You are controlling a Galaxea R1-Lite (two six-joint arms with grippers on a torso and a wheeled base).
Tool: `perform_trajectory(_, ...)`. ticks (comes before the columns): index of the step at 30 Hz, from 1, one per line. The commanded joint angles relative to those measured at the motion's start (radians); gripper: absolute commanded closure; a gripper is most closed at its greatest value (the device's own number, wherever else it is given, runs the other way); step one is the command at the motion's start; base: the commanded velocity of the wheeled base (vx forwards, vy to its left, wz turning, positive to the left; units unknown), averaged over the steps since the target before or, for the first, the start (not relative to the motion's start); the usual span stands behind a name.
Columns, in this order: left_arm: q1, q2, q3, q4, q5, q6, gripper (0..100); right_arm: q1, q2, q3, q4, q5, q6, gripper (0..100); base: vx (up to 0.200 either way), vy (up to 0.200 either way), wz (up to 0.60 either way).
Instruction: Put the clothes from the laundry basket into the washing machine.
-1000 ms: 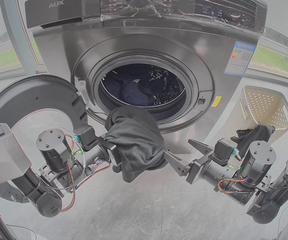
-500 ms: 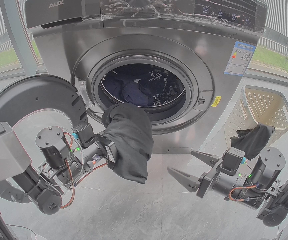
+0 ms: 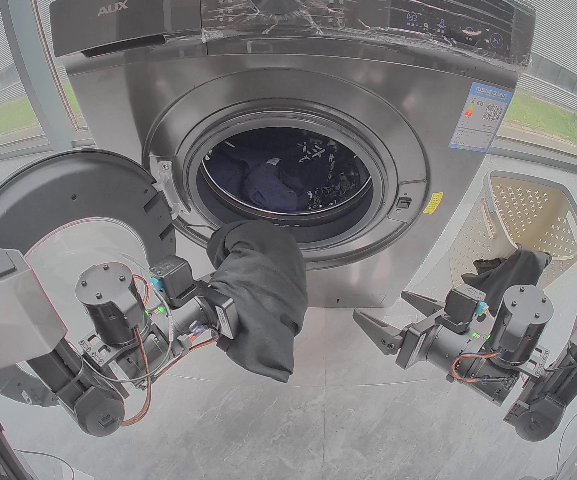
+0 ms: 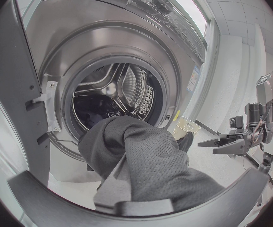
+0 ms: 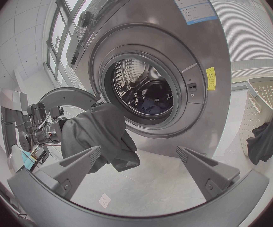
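Note:
A dark grey garment (image 3: 262, 295) hangs over my left gripper (image 3: 225, 318), which is shut on it just below the washing machine's open drum (image 3: 288, 168). The cloth (image 4: 152, 161) hides the fingers, and its upper fold reaches the door ring's lower rim. Dark clothes (image 3: 272, 185) lie inside the drum. To the right, my right gripper (image 3: 385, 308) stands open and holds nothing, a little apart from the garment (image 5: 92, 133). A cream laundry basket (image 3: 572, 208) stands beside the machine on the right, with another dark garment (image 3: 508, 271) draped over its front rim.
The round machine door (image 3: 68, 195) is swung open to the left, right behind my left arm. Pale tiled floor (image 3: 342, 401) lies open in front of the machine. Windows run behind it on both sides.
My right gripper drew back to the right from the garment's edge, still open. The garment now hangs from the left gripper alone, which shifted slightly left and down.

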Motion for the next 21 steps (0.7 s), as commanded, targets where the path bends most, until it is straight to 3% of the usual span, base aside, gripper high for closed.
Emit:
perform_trajectory(1,-0.010,-0.001,0.005,-0.011,-0.001,-0.002,100,-0.002,0.018,-0.006,-0.001,0.000,0.001,0,0.000,0.000,0.00)
perform_trajectory(3,-0.005,-0.004,0.013,-0.009,-0.009,0.002,100,-0.002,0.018,-0.007,-0.001,0.000,0.001,0,0.000,0.000,0.00)
perform_trajectory(21,-0.011,0.016,0.011,-0.009,-0.008,0.013,100,0.006,0.017,-0.001,-0.001,-0.001,0.001,0,0.200,0.000,0.00)
